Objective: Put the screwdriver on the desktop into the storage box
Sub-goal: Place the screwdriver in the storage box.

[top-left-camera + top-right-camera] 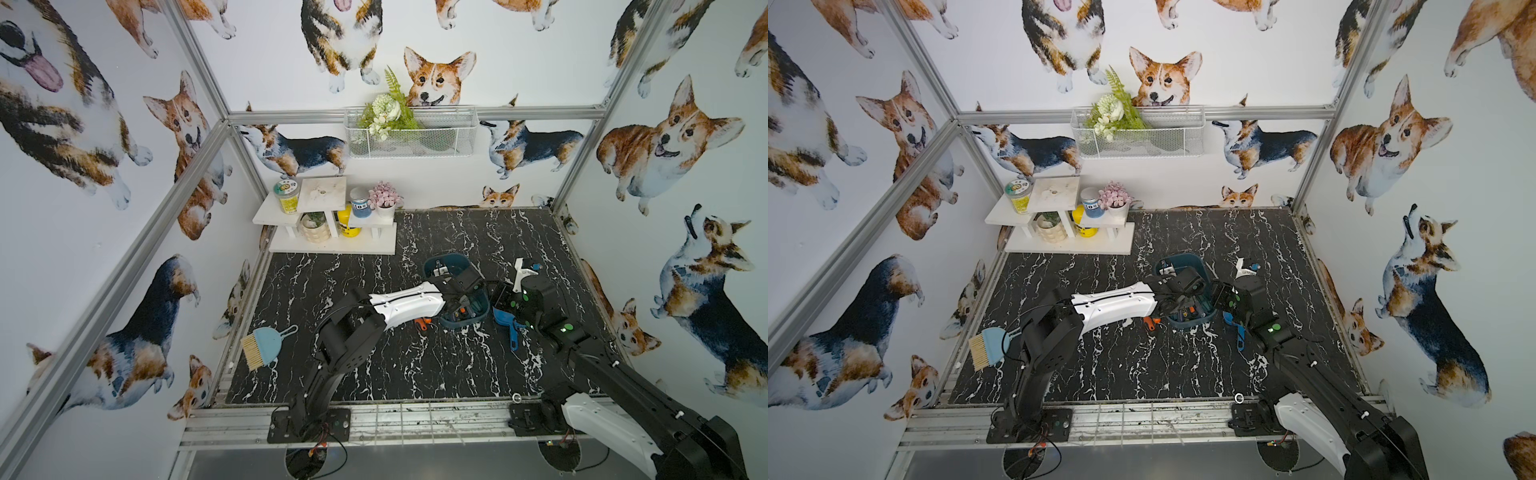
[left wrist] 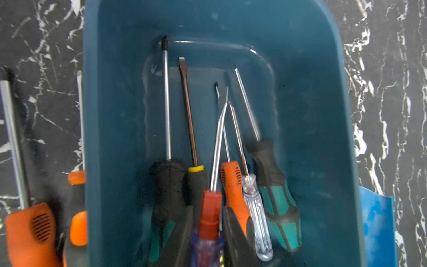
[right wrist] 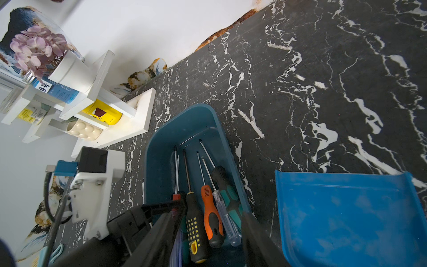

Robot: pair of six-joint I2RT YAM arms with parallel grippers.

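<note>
The teal storage box [image 1: 451, 259] [image 2: 104, 115] [image 3: 159, 150] stands on the black marbled desktop [image 1: 374, 365] with several screwdrivers lying inside. My left gripper [image 2: 208, 209] [image 1: 463, 305] reaches down into the box, shut on a screwdriver [image 2: 211, 201] that has a red collar, a clear blue handle and a bent shaft. Two orange-handled screwdrivers [image 2: 30, 231] [image 1: 422, 323] lie on the desktop just outside the box's left wall. My right gripper [image 3: 205, 212] [image 1: 500, 297] hovers at the box's front right end. Its jaws stand apart, one over the box and one outside the wall.
A blue dustpan [image 3: 346, 219] [image 1: 505, 318] lies right beside the box, under my right arm. A light blue brush [image 1: 262, 345] rests near the desktop's left edge. The white tiered shelf [image 1: 332, 245] with jars stands at the back left, below a wire basket [image 1: 411, 137] on the wall.
</note>
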